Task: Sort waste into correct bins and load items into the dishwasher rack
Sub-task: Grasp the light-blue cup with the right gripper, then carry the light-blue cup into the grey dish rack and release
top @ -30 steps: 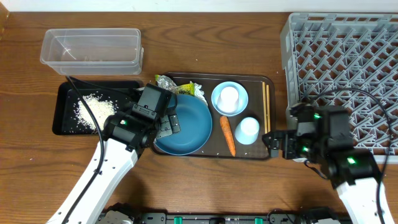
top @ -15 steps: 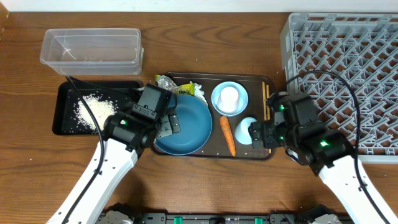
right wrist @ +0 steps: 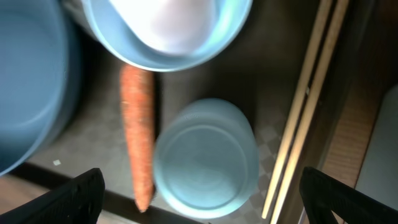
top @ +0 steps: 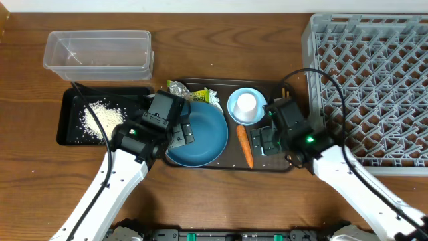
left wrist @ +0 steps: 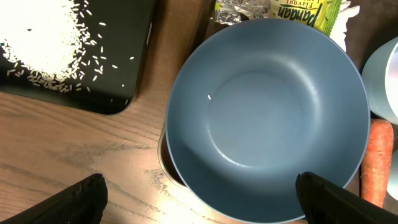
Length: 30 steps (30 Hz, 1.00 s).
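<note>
Hovering with the left pincer over the big dark blue dish, jaws spread wide, gripping nothing. Poised with the right pincer straight above the light blue cup, likewise gaping, nothing held. All on the dark brown serving tray: carrot lying between dish and cup, just beside the cup; chopsticks side by side along the tray's rack-side edge; small light blue bowl just beyond the carrot's far end. Crumpled silver wrapper with yellow-green print at the dish's far rim, touching it. Off to the left, white rice heaped in the shallow black tray, loose grains scattered round the pile. Clear tub behind that tray on the bench. Grey dishwasher rack at the right end, beside the serving tray.
</note>
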Motion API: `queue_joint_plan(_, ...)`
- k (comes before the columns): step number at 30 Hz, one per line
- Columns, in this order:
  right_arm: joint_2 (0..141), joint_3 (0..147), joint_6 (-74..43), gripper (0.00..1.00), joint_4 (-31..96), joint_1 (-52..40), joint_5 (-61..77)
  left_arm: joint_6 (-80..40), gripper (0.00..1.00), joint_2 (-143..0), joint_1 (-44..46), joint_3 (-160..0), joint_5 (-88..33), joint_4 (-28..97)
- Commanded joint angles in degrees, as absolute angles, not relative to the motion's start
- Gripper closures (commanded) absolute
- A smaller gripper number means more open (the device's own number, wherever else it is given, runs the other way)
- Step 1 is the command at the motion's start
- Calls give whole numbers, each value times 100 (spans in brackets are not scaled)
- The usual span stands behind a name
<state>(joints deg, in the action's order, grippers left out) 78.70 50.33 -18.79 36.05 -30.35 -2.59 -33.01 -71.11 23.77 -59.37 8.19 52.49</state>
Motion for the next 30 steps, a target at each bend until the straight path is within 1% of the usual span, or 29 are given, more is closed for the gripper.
queue_joint_plan(1, 8042, 5148, -2226, 1, 3542, -3083, -753, -3330, 0, -7140, 2353, -5990, 950, 5262)
queue_joint_plan(10, 8558, 5148, -2224, 1, 3227, -3216, -464, -3330, 0, -7140, 2353, -5990, 952, 5264)
queue_joint_plan(13, 8674, 5148, -2226, 5, 3188, -3317, -469, -3330, 0, -7140, 2353, -5990, 952, 5262)
queue_joint_plan(14, 8702, 5148, -2226, 8, 3183, -3332, -469, -3330, 1, -7140, 2353, -5990, 950, 5262)
queue_joint_plan(15, 8707, 5148, -2226, 13, 3186, -3330, -471, -3330, 0, -7140, 2353, -5990, 950, 5262)
queue_joint_plan(22, 8707, 5148, -2226, 41, 3190, -3330, -471, -3330, 0, -7140, 2353, -5990, 952, 5262)
queue_joint_plan(25, 8705, 5153, -2226, 45, 3190, -3330, -471, -3330, 0, -7140, 2353, -5990, 950, 5262)
queue_joint_plan(26, 8700, 5162, -2228, 48, 3208, -3330, -467, -3330, 0, -7140, 2353, -5990, 950, 5262)
queue_joint_plan(30, 8606, 5356, -2228, 56, 3479, -3275, -471, -3330, 0, -7140, 2353, -5990, 950, 5264)
